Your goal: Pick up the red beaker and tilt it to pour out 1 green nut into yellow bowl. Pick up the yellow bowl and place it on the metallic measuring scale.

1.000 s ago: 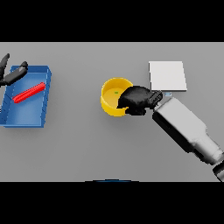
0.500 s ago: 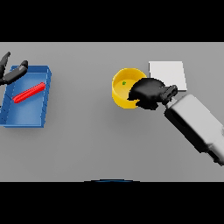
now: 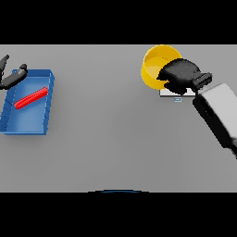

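Note:
The yellow bowl (image 3: 154, 66) is held up at the far right, its near-right rim gripped by my right hand (image 3: 179, 75), whose fingers curl round it. Bowl and hand hang over the metallic scale (image 3: 174, 94), of which only the front edge shows below the hand. I cannot see into the bowl well enough to spot a green nut. The red beaker (image 3: 30, 97) lies on its side in the blue tray (image 3: 25, 127) at the left. My left hand (image 3: 11, 77) sits at the far left edge by the tray's far corner, fingers spread.
The blue tray occupies the left side of the grey table (image 3: 111, 139). My right forearm (image 3: 218, 113) crosses the right side of the table diagonally.
My right hand has carried the yellow bowl up and to the right, from the table's middle to over the scale. The scale is now mostly covered. The left hand stayed put.

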Tool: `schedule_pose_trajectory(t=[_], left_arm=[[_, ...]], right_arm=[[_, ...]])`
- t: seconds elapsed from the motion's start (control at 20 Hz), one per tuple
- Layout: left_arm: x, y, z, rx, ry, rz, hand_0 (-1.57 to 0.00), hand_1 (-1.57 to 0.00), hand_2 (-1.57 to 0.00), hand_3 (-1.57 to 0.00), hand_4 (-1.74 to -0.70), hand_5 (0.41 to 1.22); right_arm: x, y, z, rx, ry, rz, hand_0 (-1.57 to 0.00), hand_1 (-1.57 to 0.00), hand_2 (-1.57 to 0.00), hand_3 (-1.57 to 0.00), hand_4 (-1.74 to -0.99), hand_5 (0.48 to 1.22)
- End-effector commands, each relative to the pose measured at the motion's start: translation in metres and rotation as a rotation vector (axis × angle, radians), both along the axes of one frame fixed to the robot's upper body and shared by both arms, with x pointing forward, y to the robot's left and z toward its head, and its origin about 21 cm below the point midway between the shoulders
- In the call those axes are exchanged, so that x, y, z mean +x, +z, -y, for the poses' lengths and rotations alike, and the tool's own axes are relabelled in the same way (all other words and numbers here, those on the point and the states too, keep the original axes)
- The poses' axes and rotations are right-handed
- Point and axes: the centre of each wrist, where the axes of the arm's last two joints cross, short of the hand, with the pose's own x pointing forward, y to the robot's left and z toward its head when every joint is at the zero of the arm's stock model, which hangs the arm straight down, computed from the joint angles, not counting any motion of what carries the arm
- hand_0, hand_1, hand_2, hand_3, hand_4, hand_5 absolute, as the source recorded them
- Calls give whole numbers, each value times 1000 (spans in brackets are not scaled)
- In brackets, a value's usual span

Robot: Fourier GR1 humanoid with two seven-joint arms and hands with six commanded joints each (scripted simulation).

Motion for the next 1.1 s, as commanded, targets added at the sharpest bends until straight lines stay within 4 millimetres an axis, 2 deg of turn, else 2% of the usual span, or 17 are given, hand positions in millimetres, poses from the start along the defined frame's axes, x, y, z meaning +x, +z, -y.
schedule_pose_trajectory(t=[0.0,0.2,0.45,0.65,0.8,1.05], left_arm=[[-1,0,1,-5,5,-7,1,1,1,1,-849,746],[-3,3,2,-7,23,-25,1,1,1,1,-853,761],[-3,2,2,-1,42,-36,1,1,1,1,-863,784],[0,1,7,13,38,-39,1,1,1,1,-858,804],[0,6,5,16,41,-45,1,1,1,1,-854,807],[-5,-3,1,8,25,-53,1,1,1,1,-844,783]], right_arm=[[6,-2,8,3,-16,7,-1565,-1571,-1548,-1154,-1741,1221],[21,-10,29,13,-100,17,-1569,-1571,-1551,-1154,-1741,1221],[34,-27,53,25,-177,-5,-1570,-1571,-1475,-1206,-1741,1221],[38,-41,57,38,-202,-29,-1571,-1571,-1398,-1342,-1741,1221],[39,-50,60,32,-227,-47,-1571,-1571,-1382,-1384,-1741,1221],[38,-62,62,30,-224,-78,-1571,-1571,-1374,-1448,-1741,1221]])
